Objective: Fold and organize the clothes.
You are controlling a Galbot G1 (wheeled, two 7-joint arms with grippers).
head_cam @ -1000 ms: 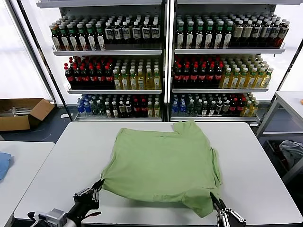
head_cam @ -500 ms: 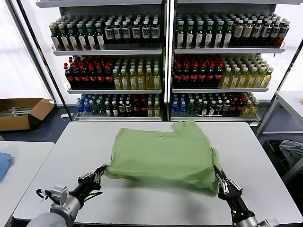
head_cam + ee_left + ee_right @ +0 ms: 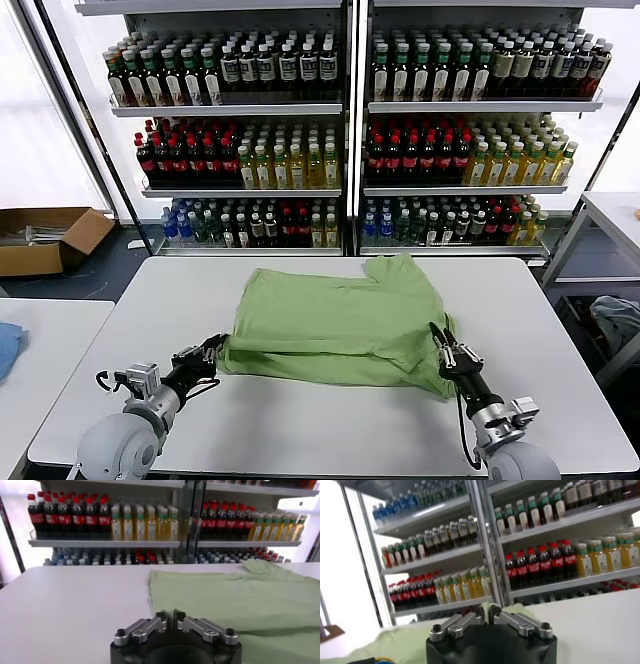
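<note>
Left gripper (image 3: 213,349) sat at the shirt's (image 3: 335,325) near-left fold, right gripper (image 3: 443,352) at its near-right fold; from the head view I couldn't tell whether either was clamped or apart. Since a second before, the near hem had been carried farther onto the cloth, so the shirt lay shorter at the desk's (image 3: 300,425) middle. Bottle labels on the shelves (image 3: 345,105) were unreadable. Left wrist view: fingers (image 3: 161,616) nearly together before the shirt (image 3: 225,592). Right wrist view: fingers (image 3: 496,614) close, green cloth (image 3: 395,642) beyond.

No readable text, bottle labels (image 3: 300,160) too small (shelves), no signs
</note>
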